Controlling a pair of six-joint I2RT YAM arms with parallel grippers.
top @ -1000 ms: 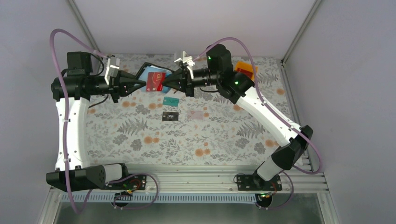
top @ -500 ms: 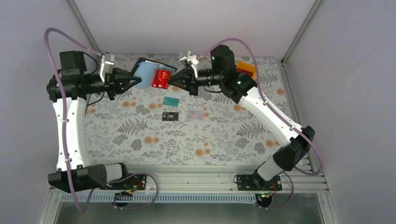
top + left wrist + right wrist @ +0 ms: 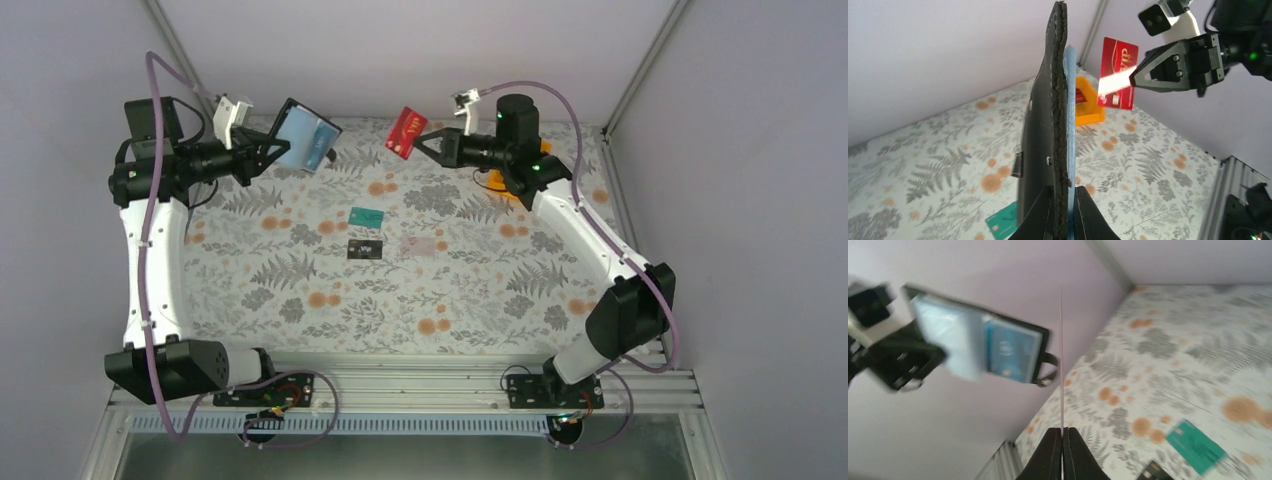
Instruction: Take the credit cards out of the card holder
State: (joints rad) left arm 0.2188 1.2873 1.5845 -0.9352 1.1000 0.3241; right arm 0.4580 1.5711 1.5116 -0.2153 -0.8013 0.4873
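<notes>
Out: teal card (image 3: 367, 216), black card (image 3: 366, 249), pink card (image 3: 421, 244) lie on the table (image 3: 300, 290) | Left to do: blue card (image 3: 1010, 351) sits in card holder (image 3: 305, 140) | left gripper (image 3: 270, 152) pinches card holder tight, up at far left | right gripper (image 3: 425, 145) pinches red card (image 3: 406, 132), far middle, in air

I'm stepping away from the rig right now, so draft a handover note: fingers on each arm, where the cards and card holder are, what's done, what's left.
Left gripper: fingers shut on the card holder, held open above the table, far left.
Right gripper: shut on a red card, clear of the holder.
Done: teal card, black card, pink card lie on the table.
Left: blue card sits in a holder sleeve; set the red card down, then pull the blue one out.
</notes>
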